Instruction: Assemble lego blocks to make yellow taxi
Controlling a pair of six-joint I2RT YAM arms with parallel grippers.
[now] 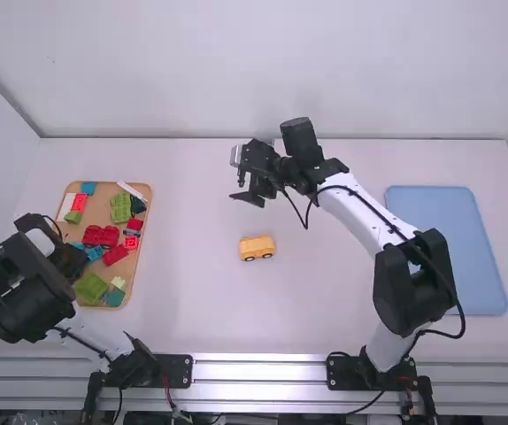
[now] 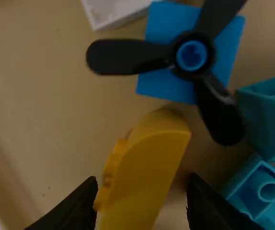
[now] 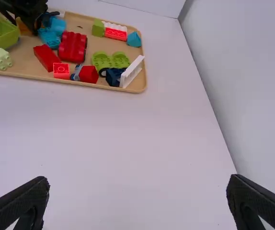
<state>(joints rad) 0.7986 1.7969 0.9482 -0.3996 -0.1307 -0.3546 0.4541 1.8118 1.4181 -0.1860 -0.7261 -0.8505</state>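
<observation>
My left gripper [image 1: 68,258] is low over the left part of the brick tray. In the left wrist view, that gripper [image 2: 142,206] is open around a yellow rounded piece [image 2: 152,167], with a gap beside the right finger. The same yellow piece [image 3: 24,28] appears below the left gripper in the right wrist view. A yellow car body on wheels [image 1: 257,248] stands on the table near the middle. Farther back, above the table, my right gripper [image 1: 247,184] is held; in its wrist view this gripper [image 3: 137,199] is wide open over bare table.
The wooden tray [image 1: 139,288] holds red, green, blue and white pieces. A black propeller [image 2: 192,55] on a blue brick and teal bricks [image 2: 267,115] lie close to the left fingers. A blue flat tray [image 1: 446,248] lies at the right.
</observation>
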